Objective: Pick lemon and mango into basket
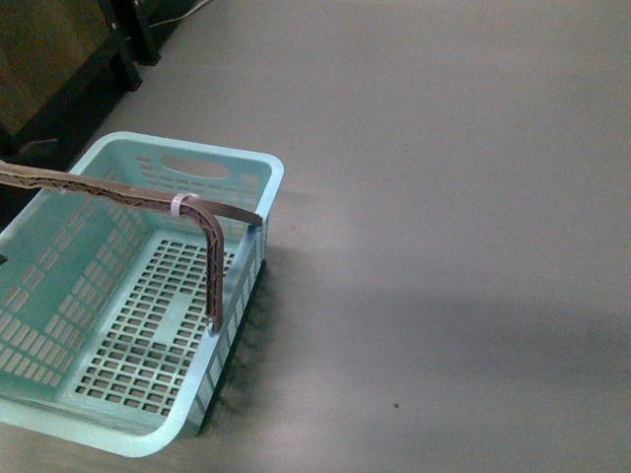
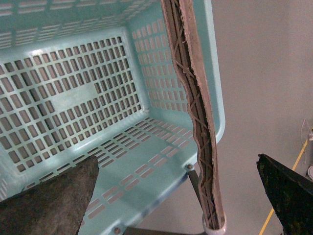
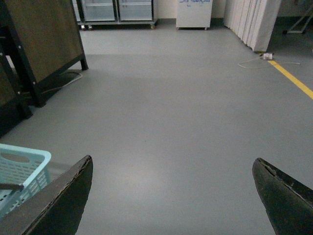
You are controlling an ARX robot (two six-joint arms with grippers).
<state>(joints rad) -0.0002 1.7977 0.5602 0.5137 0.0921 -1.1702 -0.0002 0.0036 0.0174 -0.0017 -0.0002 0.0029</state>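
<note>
while the basket (image 1: 268,185) sits on the grey floor (image 1: 454,197), the left gripper (image 2: 176,161) hangs wide open over it, brown handle (image 2: 195,98) between its fingers, untouched. right gripper (image 3: 171,164) is spread wide too, holding nothing.

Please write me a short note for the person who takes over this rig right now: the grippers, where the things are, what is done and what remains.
Left gripper: open, holding nothing, above the basket beside its brown handle.
Right gripper: open, holding nothing, over bare floor, with a corner of the basket at the edge of its view.
Basket: stands on the grey floor; no fruit shows in it.
Lemon and mango: in no view.
Done: nothing that shows.
Left: find both fruits and put each into the basket.
</note>
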